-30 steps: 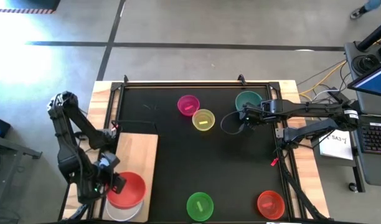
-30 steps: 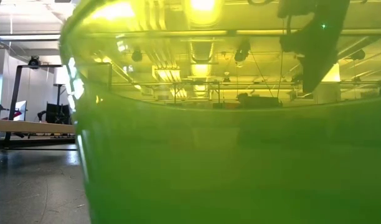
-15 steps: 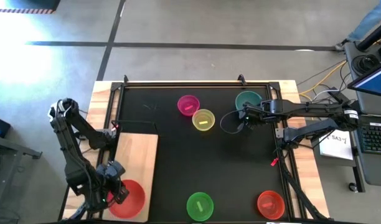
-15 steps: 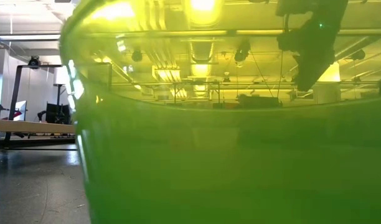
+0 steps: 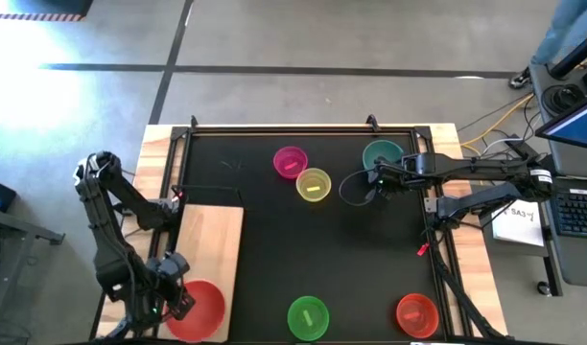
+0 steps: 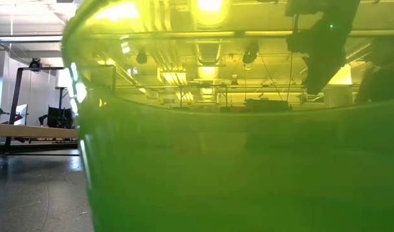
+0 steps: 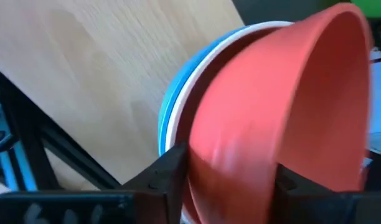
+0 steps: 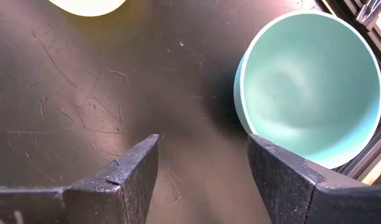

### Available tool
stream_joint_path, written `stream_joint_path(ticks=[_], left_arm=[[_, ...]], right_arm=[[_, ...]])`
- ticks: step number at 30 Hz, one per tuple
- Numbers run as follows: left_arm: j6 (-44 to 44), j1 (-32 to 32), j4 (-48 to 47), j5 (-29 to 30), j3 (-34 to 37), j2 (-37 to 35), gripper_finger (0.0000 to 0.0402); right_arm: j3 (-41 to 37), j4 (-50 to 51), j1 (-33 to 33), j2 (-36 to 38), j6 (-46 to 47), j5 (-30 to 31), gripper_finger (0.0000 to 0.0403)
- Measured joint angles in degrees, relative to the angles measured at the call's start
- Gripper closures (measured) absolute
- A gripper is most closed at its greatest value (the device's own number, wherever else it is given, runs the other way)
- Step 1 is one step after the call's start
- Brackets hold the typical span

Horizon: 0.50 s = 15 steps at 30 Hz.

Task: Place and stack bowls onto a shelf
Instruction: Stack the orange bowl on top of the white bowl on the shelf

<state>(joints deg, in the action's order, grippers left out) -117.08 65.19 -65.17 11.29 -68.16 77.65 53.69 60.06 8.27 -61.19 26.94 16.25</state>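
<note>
We judge the task partly done; on the shelf (image 5: 215, 240), the light wooden board at the near left of the desk, a stack has begun at its near end: the red bowl (image 5: 198, 309) sits nested on a white bowl (image 7: 178, 118) and a grey-blue bowl (image 7: 167, 106), whose rims show under it in the left wrist view; the left tool (image 5: 169, 299) is at that stack, its fingers on either side of the red bowl's wall, clenched on it as far as we can see, so that bowl seems placed but not yet let go; five bowls are left on the black mat (image 5: 265, 201): the magenta bowl (image 5: 290, 161) and the yellow bowl (image 5: 314, 184) touching at the far middle, the teal-green bowl (image 5: 382, 153) at the far right, the bright green bowl (image 5: 308, 317) and a second red bowl (image 5: 416, 313) along the near edge; the right tool (image 5: 374, 184) hovers released, just beside the teal-green bowl, holding nothing.
</note>
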Motion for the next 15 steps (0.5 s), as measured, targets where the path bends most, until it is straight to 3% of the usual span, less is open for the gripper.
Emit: stream_joint_path(ticks=[7, 15], left_arm=[[-0.6, 0.0, -10.2, 0.0, -5.8, 0.0, 0.0259], [-0.4, 0.0, -15.0, 0.1, -7.9, 0.1, 0.0255]], right_arm=[[0.0, -0.4, 0.0, 0.0, -0.5, 0.0, 0.0173], [-0.2, -0.4, 0.0, 0.0, -0.4, 0.0, 0.0172]])
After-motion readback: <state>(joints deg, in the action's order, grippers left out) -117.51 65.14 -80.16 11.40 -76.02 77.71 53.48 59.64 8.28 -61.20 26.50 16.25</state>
